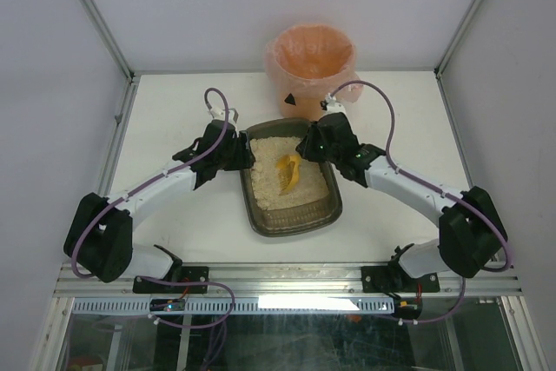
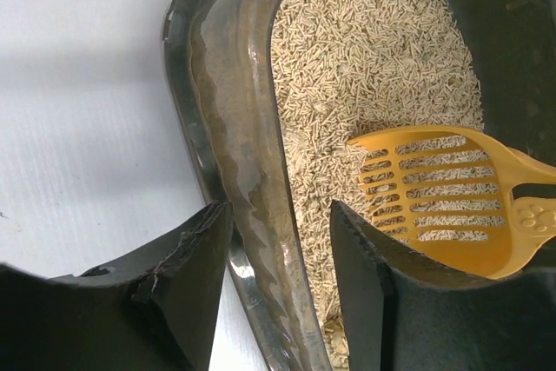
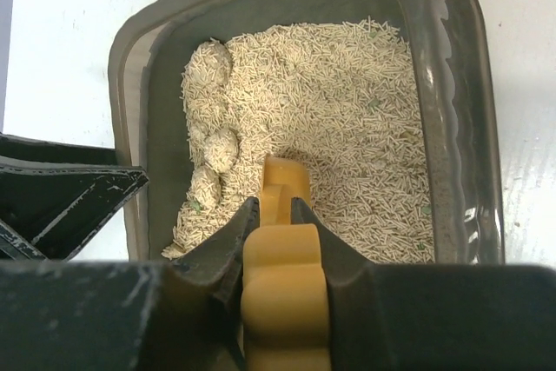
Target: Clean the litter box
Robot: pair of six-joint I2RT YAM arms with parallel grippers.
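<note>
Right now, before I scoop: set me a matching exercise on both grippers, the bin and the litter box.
1 left gripper
2 right gripper
3 pink-lined round bin
4 shallow dark grey translucent plastic litter box

A jaws shut on the handle of the yellow slotted plastic scoop
B beyond the box's far end
C jaws astride the box's side wall
D holds beige pellet litter

Pairs: 1-C, 2-A, 3-B, 4-D.

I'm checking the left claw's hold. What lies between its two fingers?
The litter box's side wall runs between the left claw's fingers, shown in the left wrist view.
</note>
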